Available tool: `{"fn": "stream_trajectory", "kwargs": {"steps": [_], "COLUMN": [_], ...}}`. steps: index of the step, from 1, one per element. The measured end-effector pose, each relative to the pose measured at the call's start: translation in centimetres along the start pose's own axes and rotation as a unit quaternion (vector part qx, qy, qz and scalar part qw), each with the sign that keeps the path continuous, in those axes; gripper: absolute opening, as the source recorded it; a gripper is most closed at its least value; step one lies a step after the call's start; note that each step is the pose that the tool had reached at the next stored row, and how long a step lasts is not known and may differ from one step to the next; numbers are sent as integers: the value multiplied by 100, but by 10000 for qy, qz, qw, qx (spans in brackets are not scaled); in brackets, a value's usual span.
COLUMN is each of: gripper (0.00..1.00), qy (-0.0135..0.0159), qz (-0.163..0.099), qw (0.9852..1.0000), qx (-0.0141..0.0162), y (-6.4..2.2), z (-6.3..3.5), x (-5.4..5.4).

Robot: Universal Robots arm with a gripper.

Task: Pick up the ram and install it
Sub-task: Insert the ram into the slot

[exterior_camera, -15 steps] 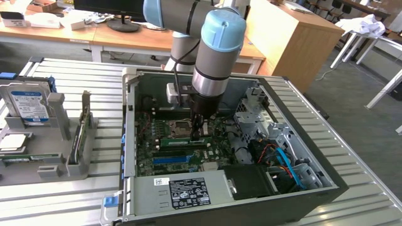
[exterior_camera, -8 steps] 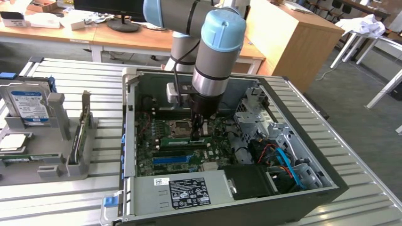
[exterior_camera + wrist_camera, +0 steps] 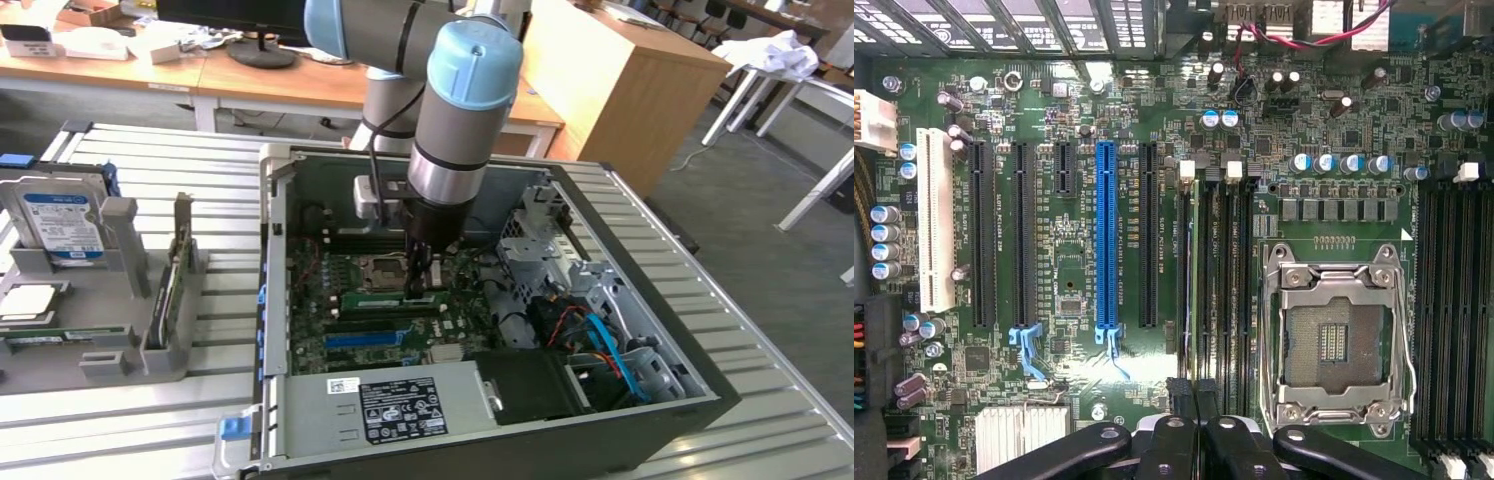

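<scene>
The ram [image 3: 390, 298] is a thin green stick standing on edge in a memory slot of the motherboard [image 3: 350, 340], inside the open computer case. My gripper [image 3: 424, 288] reaches straight down into the case and is shut on the ram's upper edge. In the wrist view the ram [image 3: 1195, 270] shows edge-on as a thin strip along the dark memory slots [image 3: 1226, 280], between the blue slot [image 3: 1106, 235] and the processor socket [image 3: 1341, 340]. The gripper [image 3: 1194, 392] pinches the strip between its black fingers [image 3: 1176, 394].
The case's metal walls [image 3: 274, 300] ring the board. A silver power supply [image 3: 400, 405] fills the near end, and red and blue cables [image 3: 601, 335] run at the exterior view's right. A grey holder [image 3: 127, 340] at the left carries a blue-labelled hard drive [image 3: 60, 225] and an upright board [image 3: 167, 295].
</scene>
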State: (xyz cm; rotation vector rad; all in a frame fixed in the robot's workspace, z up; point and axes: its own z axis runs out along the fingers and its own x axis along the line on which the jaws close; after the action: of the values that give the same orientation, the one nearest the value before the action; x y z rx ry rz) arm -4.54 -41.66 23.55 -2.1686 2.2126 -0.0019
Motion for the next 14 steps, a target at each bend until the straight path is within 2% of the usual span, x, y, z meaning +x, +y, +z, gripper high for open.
{"fn": "stream_trajectory", "kwargs": {"steps": [14], "gripper": [12], "qy": [1], "qz": [-1], "qw": [10000], "qx": [1], "y": [8], "z": [24], "x": [2]}}
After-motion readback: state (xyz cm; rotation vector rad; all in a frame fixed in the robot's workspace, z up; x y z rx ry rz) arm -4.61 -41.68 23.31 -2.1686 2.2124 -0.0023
